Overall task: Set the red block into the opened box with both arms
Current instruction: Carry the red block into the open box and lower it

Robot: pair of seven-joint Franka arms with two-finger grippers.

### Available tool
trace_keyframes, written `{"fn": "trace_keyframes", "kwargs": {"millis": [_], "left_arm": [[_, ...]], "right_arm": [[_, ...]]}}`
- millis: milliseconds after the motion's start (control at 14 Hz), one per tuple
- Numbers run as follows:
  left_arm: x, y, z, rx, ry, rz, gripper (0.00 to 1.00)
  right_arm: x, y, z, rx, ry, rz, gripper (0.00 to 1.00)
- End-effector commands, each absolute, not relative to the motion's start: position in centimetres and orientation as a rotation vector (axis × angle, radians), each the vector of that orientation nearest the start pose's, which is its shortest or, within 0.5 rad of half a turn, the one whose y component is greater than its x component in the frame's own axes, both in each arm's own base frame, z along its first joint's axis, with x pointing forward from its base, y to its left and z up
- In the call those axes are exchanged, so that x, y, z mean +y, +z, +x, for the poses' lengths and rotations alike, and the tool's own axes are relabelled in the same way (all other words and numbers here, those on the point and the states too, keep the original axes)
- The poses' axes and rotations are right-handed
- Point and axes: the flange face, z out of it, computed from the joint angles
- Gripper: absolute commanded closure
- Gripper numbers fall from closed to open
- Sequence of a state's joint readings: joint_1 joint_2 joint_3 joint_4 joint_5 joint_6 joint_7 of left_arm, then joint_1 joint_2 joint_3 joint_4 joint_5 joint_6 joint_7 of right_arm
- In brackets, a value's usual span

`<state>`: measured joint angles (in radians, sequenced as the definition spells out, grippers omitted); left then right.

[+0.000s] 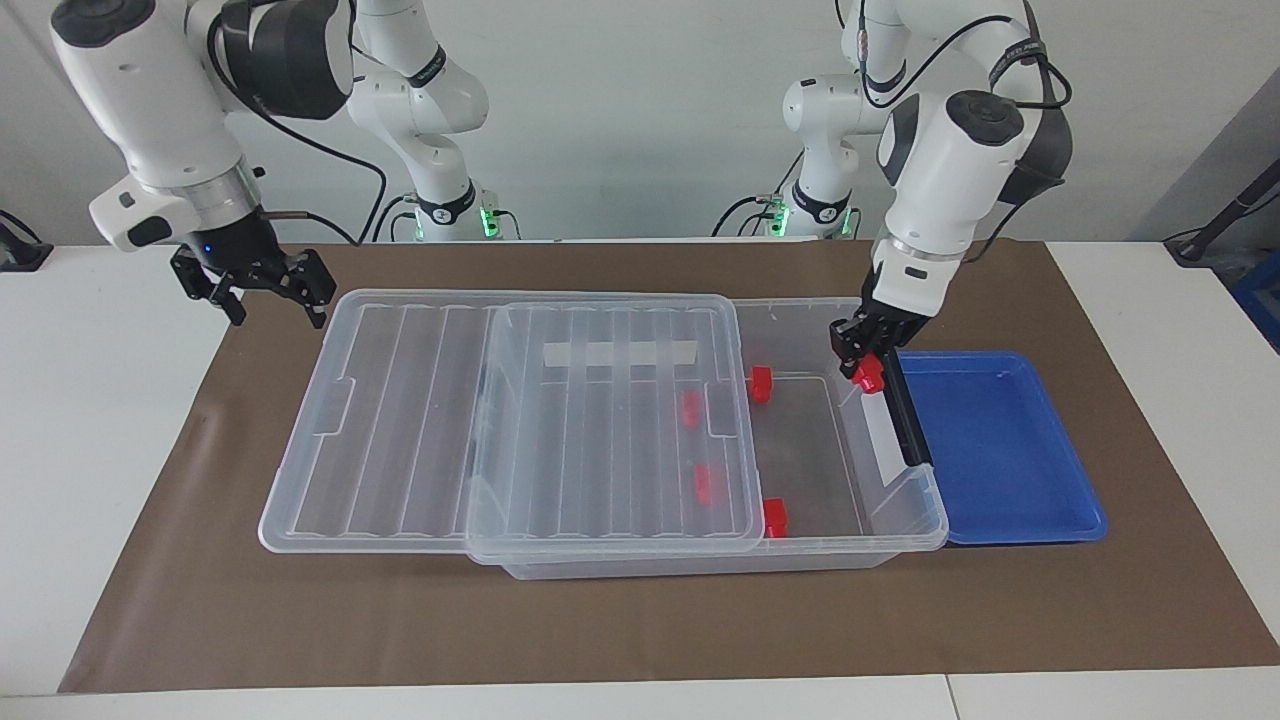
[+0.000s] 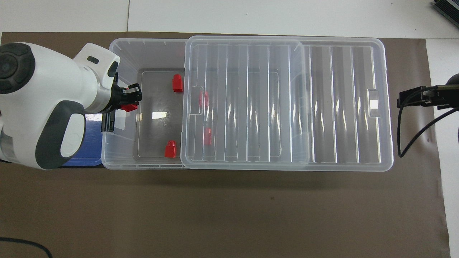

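The left hand (image 1: 866, 358) is gripping the red block (image 1: 870, 373), fingers clamped on its top end, and it's hanging over the latch end of the clear storage box (image 1: 905, 505), right where the black latch (image 1: 905, 410) sits. In the facing view the block is dangling below the fingers with its long axis looking more or less upright, but I can't really tell, since the fingers are covering the upper part. In the overhead view the red block (image 2: 129, 106) is peeking out at about 3 o'clock from the wrist, mostly hidden under the left hand (image 2: 133, 96).

Four more red blocks are lying inside the box. Two are sitting in the open part, and two are blurring out under the ribbed lid (image 1: 610, 430), which is slid toward the right arm's end and covering most of the box.

The blue tray (image 1: 1000, 450) is butting up against the latch end. In the overhead view the left arm is hiding most of it.

The right hand (image 1: 265, 290) is hovering with its fingers spread wide, holding nothing, over the brown mat (image 1: 640, 620) on the counter (image 1: 90, 450), just off the lid's corner.
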<state>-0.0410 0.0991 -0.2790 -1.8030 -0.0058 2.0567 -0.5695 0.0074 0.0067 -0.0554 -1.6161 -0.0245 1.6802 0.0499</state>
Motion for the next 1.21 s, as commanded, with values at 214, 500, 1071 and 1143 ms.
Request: {"fn": "trace_keyframes", "kwargs": {"millis": [214,500,1071,1143], "left_arm": [[-18.7,44.5,57.9,-0.36,-0.329,-3.195,1.0],[-20.6,40.2,58.8,-0.303,-0.33,-3.205,1.0],[-23.2,31.7,59.1,-0.193,-0.361,-3.094,1.0],[-23.1,31.4,59.2,-0.195,-0.367,-3.099,1.0]], "right_arm": [[-3.1,60.5,54.3,0.245,-0.005,-3.134,0.0],[-3.2,60.6,54.3,0.245,-0.012,-3.134,0.0],[-3.0,60.8,54.5,0.228,-0.036,-3.139,0.0],[-3.1,60.8,54.5,0.23,-0.041,-3.139,0.0]]}}
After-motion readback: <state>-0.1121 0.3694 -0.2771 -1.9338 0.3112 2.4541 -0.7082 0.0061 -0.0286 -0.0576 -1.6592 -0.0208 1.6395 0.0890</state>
